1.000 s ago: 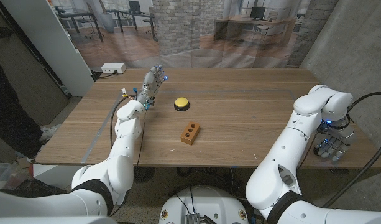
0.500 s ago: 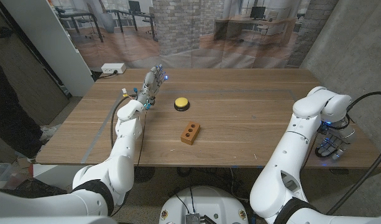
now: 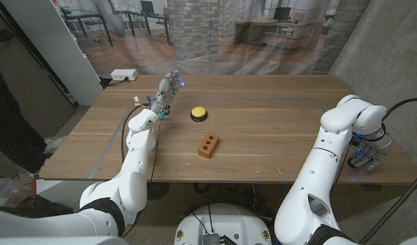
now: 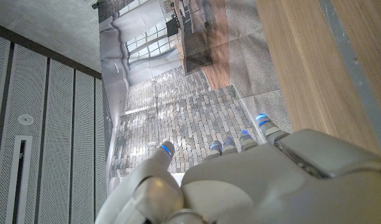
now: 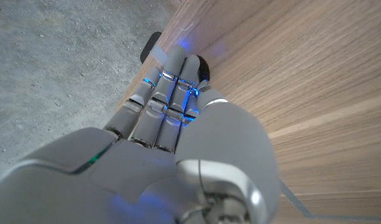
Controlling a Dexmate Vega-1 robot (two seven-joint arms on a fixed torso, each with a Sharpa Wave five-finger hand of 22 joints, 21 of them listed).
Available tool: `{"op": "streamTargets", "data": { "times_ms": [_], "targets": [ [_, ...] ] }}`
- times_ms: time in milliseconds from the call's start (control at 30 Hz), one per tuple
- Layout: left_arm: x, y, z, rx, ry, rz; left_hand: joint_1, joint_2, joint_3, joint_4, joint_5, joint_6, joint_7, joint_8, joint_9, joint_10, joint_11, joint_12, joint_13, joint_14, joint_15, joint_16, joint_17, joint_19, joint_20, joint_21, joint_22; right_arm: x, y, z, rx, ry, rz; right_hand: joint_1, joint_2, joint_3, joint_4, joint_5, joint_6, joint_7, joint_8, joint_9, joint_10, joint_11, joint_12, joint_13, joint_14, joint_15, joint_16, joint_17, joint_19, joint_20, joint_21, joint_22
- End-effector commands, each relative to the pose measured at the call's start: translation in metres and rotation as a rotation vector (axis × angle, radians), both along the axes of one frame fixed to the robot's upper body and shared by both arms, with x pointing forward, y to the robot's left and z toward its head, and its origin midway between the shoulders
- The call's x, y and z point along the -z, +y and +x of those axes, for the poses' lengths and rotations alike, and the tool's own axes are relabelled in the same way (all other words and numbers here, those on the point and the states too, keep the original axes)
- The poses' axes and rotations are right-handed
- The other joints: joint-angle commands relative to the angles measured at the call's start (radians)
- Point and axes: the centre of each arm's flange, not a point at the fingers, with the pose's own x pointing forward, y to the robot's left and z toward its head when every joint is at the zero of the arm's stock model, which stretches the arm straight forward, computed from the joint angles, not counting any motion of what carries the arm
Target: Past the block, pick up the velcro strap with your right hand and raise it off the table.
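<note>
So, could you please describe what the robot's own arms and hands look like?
Both arms have glossy white rounded shells with black joint bands. A black cable runs along the left arm. The left hand and right hand are silver-grey, with small blue lights on the fingers.

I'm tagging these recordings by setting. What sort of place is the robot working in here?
Probably a lab or test area, not a real office: the office scene behind the wooden table looks like a printed backdrop sheet, creased and hung against a bare grey concrete wall. A white power strip lies at the table's far left.
</note>
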Motion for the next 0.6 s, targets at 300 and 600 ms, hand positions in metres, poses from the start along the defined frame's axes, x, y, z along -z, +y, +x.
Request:
{"op": "streamTargets", "data": {
  "times_ms": [300,600],
  "targets": [
    [0.001,0.002,-0.004,0.002,-0.008,-0.004,-0.010,0.039,-0.006,0.000,0.007,-0.068,0.000,0.002,0.002,-0.070,0.007,0.001,0.002,-0.107,0.007,0.004,0.002,0.005,0.005,-0.004,0.005,-0.016,0.011,-0.010,-0.011,-0.087,-0.075,0.017,0.005,0.016,0.006,-0.005,0.030,-0.015,0.020,0.003,0.007,0.000,0.010,0.004,0.015,-0.041,0.001,0.010,0.004,-0.023,0.010,0.006],
    [0.001,0.003,-0.005,0.001,-0.010,-0.007,-0.011,0.039,-0.007,0.000,0.007,-0.069,0.000,0.002,0.002,-0.069,0.007,0.002,0.002,-0.108,0.007,0.004,0.002,0.005,0.004,-0.006,0.005,-0.022,0.015,-0.013,-0.019,-0.127,-0.113,0.017,0.003,0.022,0.009,-0.007,0.029,-0.017,0.022,0.003,0.008,-0.002,0.012,0.003,0.017,-0.041,-0.003,0.014,0.004,-0.025,0.014,0.006]
  ]
}}
